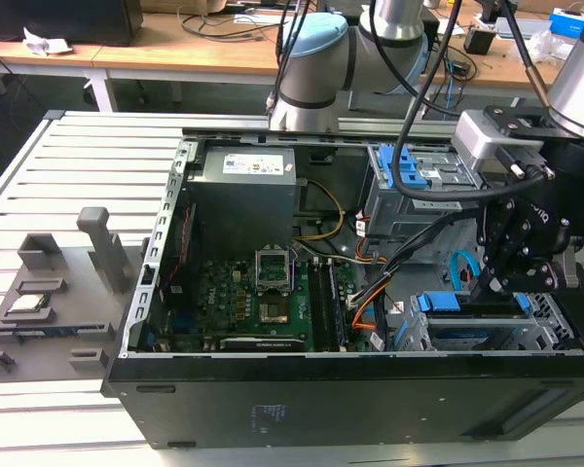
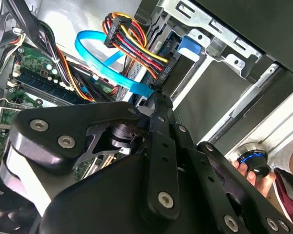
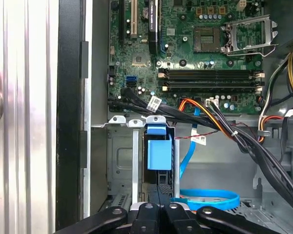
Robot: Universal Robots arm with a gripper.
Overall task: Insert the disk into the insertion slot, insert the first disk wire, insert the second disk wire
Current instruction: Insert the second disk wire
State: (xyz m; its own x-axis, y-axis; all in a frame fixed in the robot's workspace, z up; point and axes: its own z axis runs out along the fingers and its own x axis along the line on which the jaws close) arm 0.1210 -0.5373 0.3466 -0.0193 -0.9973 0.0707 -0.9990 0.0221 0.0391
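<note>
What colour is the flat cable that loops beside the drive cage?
Light blue. The flat cable shows best in the second wrist view, curving past the red, orange and yellow wire bundle.

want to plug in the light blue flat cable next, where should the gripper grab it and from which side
Probably by the small plug end of the light blue cable, not the loop. The cable is a thin, floppy ribbon, so the stiffer end gives better control. Pinch across its flat faces, coming from the open side of the case, away from the red-orange wire bundle beside it.

Slatted grey table (image 1: 39,165); wooden desk (image 1: 175,44) behind, cables strewn on top
</note>
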